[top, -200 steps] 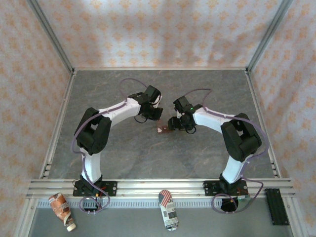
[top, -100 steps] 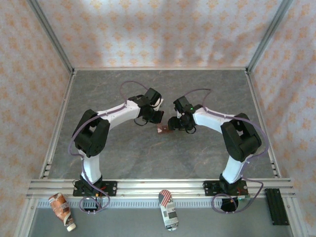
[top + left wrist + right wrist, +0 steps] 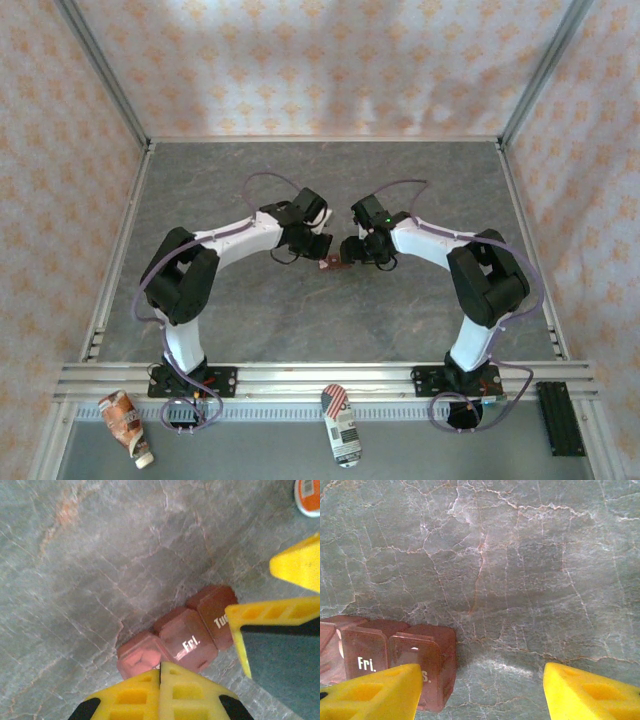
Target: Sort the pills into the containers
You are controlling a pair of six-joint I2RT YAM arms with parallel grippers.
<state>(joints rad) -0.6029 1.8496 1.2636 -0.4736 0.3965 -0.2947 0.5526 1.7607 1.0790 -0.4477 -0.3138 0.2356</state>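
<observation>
containers (image 3: 185, 640) lids read "fri.", partial "tu"; left gripper (image 3: 160, 690) clenched just beside; right gripper (image 3: 481, 676) released.

Lit brightly and evenly from overhead, with only soft, faint shadows thrown on the tabletop (image 3: 300, 320). Caught a small white glint on the containers (image 3: 186, 642) and a pale sheen on the tabletop in the right wrist view. Rendered both close-ups slightly soft.

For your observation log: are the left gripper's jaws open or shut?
Shut: on the left gripper, the yellow jaws touch with no gap between them.
</observation>
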